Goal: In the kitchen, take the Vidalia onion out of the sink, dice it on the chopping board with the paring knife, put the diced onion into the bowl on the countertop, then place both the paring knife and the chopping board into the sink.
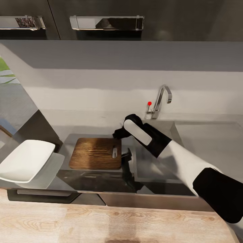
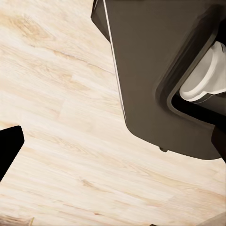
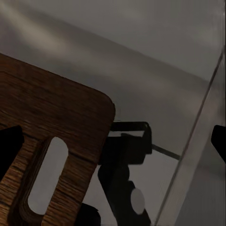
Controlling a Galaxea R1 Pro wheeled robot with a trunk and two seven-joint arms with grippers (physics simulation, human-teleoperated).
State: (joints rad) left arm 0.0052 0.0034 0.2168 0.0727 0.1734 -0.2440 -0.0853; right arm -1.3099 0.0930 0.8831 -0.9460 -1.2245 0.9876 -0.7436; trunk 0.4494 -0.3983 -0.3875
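The brown chopping board (image 1: 95, 153) lies on the steel drainboard, handle slot (image 3: 44, 181) toward the sink (image 1: 152, 165). My right gripper (image 1: 117, 134) hovers over the board's far right corner, open, fingertips (image 3: 9, 147) wide apart and empty. A slim dark shape (image 1: 126, 155) lies on the steel by the board's right edge; I cannot tell if it is the paring knife. The white bowl (image 1: 25, 160) sits on the countertop at the left. The onion is hidden. My left gripper (image 2: 113, 146) hangs open over the wood floor.
The chrome tap (image 1: 162, 98) with its red dot stands behind the basin. My right arm crosses over the sink. Dark cabinets with metal handles (image 1: 106, 23) hang above. The robot's dark base (image 2: 155, 75) is beside the left gripper.
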